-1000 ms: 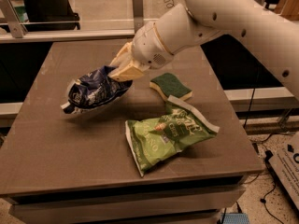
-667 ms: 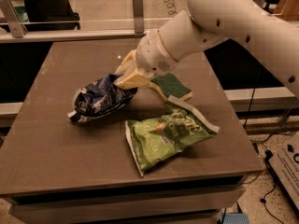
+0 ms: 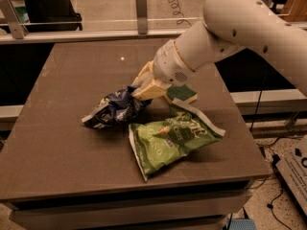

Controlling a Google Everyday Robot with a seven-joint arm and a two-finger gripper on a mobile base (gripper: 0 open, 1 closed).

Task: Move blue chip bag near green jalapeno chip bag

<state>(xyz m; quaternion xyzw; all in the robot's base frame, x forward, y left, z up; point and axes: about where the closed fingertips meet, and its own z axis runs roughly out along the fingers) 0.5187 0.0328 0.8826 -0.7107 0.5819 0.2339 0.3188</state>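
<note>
The blue chip bag (image 3: 114, 111) is a crumpled navy foil bag on the brown table (image 3: 62, 80), just left of the green jalapeno chip bag (image 3: 171, 139), almost touching its upper left corner. The green bag lies flat near the table's front right. My gripper (image 3: 139, 94) with cream fingers comes in from the upper right and is shut on the blue bag's right end. The white arm (image 3: 230, 28) covers the table's back right.
A yellow sponge with a dark green top (image 3: 182, 93) lies behind the green bag, partly under my wrist. A railing with metal posts (image 3: 141, 5) runs behind the table. Cables and a floor lie to the right.
My gripper has carried the blue chip bag to the right and down, toward the green bag. The blue bag now rests lower and next to the green bag.
</note>
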